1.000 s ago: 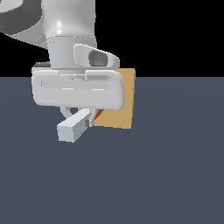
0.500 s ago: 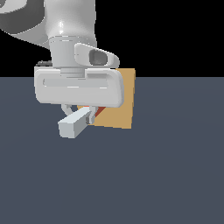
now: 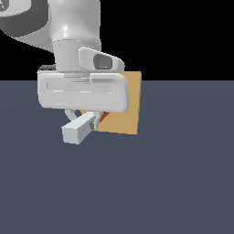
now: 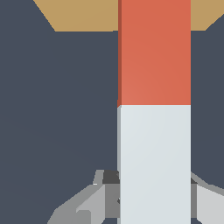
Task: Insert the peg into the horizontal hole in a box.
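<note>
Exterior view: my arm comes down from 12 o'clock, white hand body across mid-frame, dark grey floor [image 3: 173, 183] below.
Gripper [image 3: 82, 119]: fingers pressed in on the peg from both sides, pinching its pale half; only finger stubs show under the hand body in the ext. view.
Fingers [image 4: 83, 205]: wrist view shows grey pads hard against both sides of the pale half, no gap that I can see.
Peg [image 3: 78, 129]: held off the floor, roughly level, pale end sticking out toward 8 o'clock from my hand, nearest the ext. camera.
Peg colours: pale half near the fingers, orange-red half beyond; in the ext. view only a red sliver shows at approx 4 o'clock of the hand body, against the box.
Box [image 3: 128, 114]: tan block standing on the floor, behind my hand at 3 o'clock in the ext. view, left part hidden by the hand body.
Peg vs box: wrist view has the red half [image 4: 155, 52] running straight to the tan face [image 4: 78, 15]; red tip cut off by the frame edge, so contact or depth – can't tell.
Hole: not visible in either view; peg and hand cover that part of the face.
Alignment: peg looks square-on to the box face in the wrist view.
</note>
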Controlling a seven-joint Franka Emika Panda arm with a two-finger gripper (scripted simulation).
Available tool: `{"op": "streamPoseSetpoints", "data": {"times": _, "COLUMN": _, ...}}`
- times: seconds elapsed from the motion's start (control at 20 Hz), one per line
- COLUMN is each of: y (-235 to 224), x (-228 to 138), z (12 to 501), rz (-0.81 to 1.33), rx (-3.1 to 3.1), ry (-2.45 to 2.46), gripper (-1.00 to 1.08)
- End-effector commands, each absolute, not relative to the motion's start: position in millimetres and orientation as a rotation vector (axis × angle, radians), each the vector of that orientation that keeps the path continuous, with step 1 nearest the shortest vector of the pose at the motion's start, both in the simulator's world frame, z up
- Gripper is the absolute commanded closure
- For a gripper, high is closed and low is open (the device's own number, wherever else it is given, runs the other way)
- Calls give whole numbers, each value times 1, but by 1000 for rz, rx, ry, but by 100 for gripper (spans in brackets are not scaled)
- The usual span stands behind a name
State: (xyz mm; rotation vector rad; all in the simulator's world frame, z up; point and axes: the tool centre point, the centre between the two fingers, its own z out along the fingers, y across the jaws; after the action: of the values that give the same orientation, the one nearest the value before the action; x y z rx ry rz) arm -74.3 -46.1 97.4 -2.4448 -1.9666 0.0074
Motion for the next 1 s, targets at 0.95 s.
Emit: {"op": "streamPoseSetpoints", "data": {"times": 0.95, "y": 70, "x": -47, "z": 101, "rz": -3, "rx": -2447, "ry": -1972, "gripper": 108}}
